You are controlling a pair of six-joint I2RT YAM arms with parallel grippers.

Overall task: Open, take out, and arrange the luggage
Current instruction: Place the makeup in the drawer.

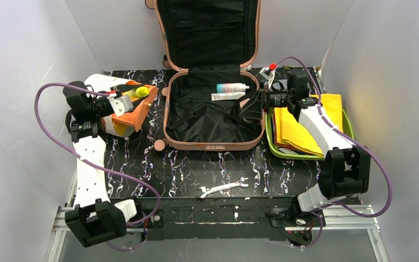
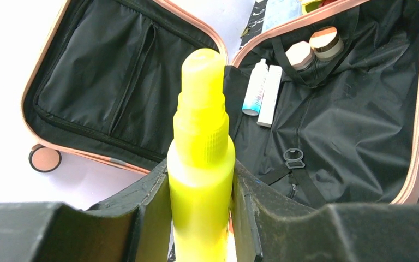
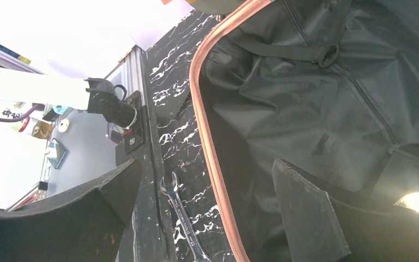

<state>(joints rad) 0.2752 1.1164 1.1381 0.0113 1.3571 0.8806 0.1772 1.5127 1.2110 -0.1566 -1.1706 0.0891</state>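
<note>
1. Left pincer [image 1: 132, 96], as we see it from above, is clamped on a lime-yellow plastic bottle [image 1: 139, 91] over a round cream-and-orange drum-shaped box [image 1: 133, 115] at the table's left. The right pincer [image 1: 251, 109] is spread wide at the right rim of the large salmon-pink hard-shell suitcase [image 1: 213, 146]. That suitcase lies open mid-table with its lid upright. A white-and-teal spray bottle [image 1: 232, 88] and a white tube [image 1: 228, 96] lie on its black lining. A silver wrench [image 1: 222, 187] lies in front.
2. From the left wrist we see the fingers [image 2: 142, 218] pressing both sides of the bottle [image 2: 201, 164], with the open suitcase [image 2: 360, 136] beyond. Two round pale things [image 2: 300, 54], perhaps jar lids, sit on the lining by a strap.
3. From the right wrist we see the fingers [image 3: 305, 207] far apart, the suitcase's pink rim [image 3: 210, 158] between them, and the wrench [image 3: 183, 218] beside it.
</note>
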